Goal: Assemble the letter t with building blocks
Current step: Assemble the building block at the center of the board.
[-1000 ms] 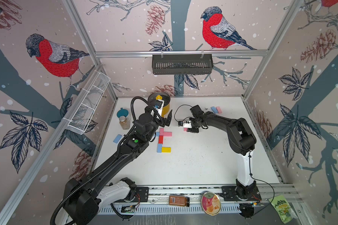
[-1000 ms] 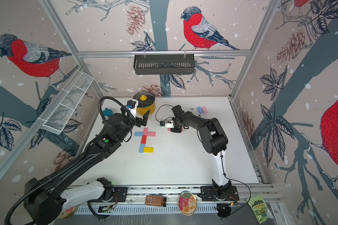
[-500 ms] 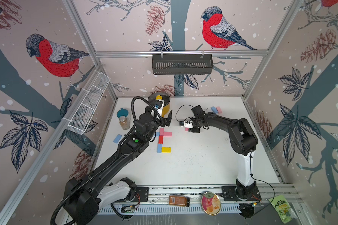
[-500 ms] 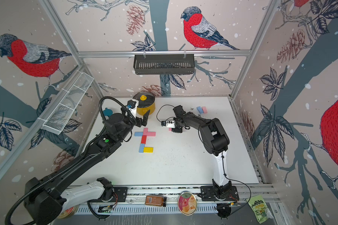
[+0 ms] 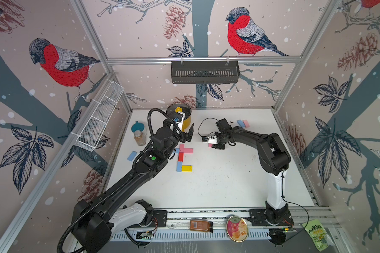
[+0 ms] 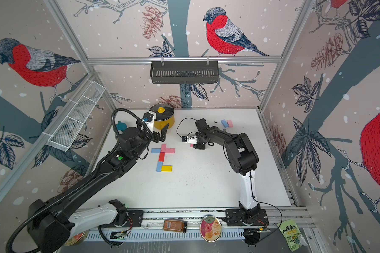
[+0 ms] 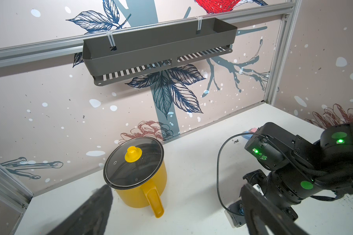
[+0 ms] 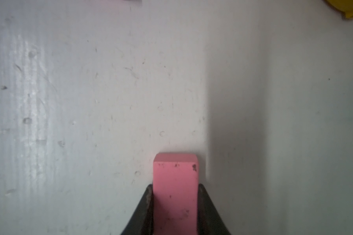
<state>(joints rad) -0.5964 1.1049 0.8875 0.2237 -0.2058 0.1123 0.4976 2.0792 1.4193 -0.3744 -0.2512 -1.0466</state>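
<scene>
A loose blue block (image 5: pixel 132 156) lies flat near the left wall, well apart from the rest. The left gripper (image 5: pixel 189 135) hangs above the table (image 5: pixel 217 181) between the pot (image 5: pixel 185 122) and the letter, jaws spread wide and empty. Beside it lies the letter so far. A blue block (image 6: pixel 155 150), a pink upright (image 6: pixel 163 146) and a pink bar (image 6: pixel 170 150) make the cross. A red block (image 6: pixel 161 156) and a lower blue block (image 6: pixel 159 166) run down as the stem, and a yellow block (image 6: pixel 166 168) turns off at the foot. All lie flat, touching or nearly so.

To the right of the letter, the right gripper (image 8: pixel 175 188) is clenched on a pink block (image 8: pixel 175 173), pinching its long sides. One end sticks out low over bare table; whether it touches the table I cannot tell. Farther right, near the back wall, a blue and pink pair (image 5: pixel 242 123) lies side by side.

The blocks look stiff, light and matte, so a modest squeeze should hold them without slipping or harm. The best hold is probably across the narrow width, as here, and nearer the middle so the piece cannot swivel. Being light and loose, the laid blocks would likely shift at any nudge, so this one should come down flat and be let go cleanly
</scene>
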